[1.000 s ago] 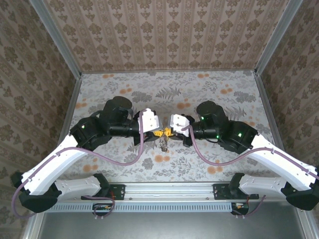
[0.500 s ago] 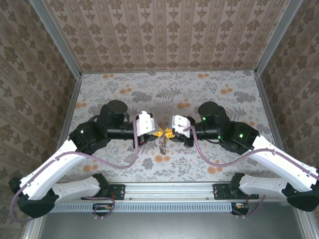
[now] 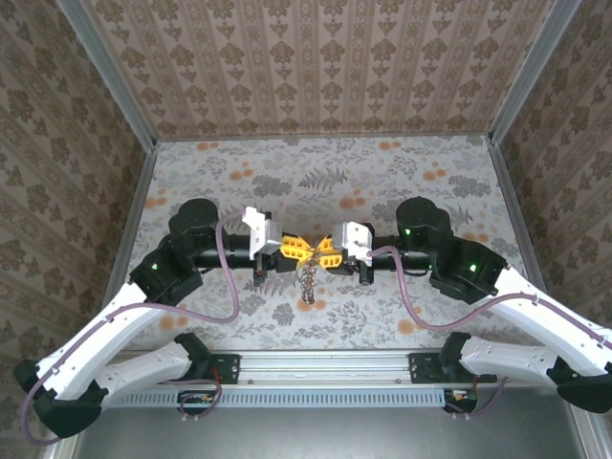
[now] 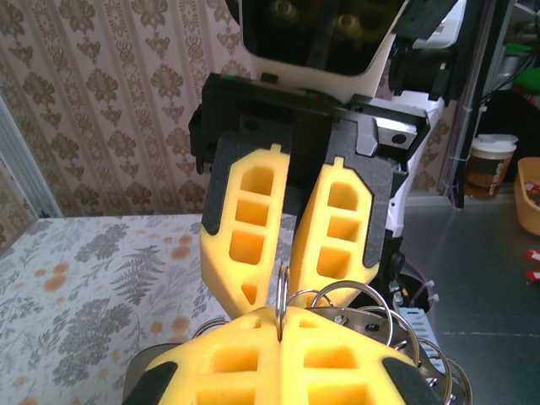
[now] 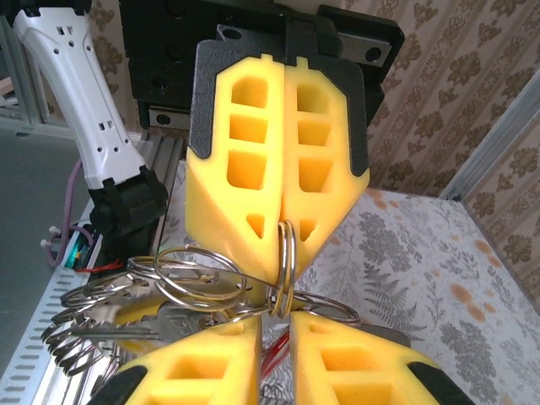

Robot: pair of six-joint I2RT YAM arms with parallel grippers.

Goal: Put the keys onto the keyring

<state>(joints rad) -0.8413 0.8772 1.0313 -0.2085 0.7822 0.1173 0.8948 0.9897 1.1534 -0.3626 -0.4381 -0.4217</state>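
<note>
The keyring is a silver metal split ring, standing edge-on between the two yellow-fingered grippers. My left gripper is shut on it, with the ring pinched at the fingertips. My right gripper faces it tip to tip. Its jaws stand a narrow gap apart, and the ring's far edge sits at that gap. More rings and silver keys hang linked from the keyring, dangling below the grippers as a bunch. A red sliver shows in the right gripper's gap.
The floral tabletop lies under the grippers, with patterned walls on three sides. The metal rail with the arm bases runs along the near edge. Purple cables loop beside both wrists.
Both arms have straightened into one line, the left wrist sliding left and the right shifting right. The fingertips still meet at the middle, and the bunch still hangs below.
</note>
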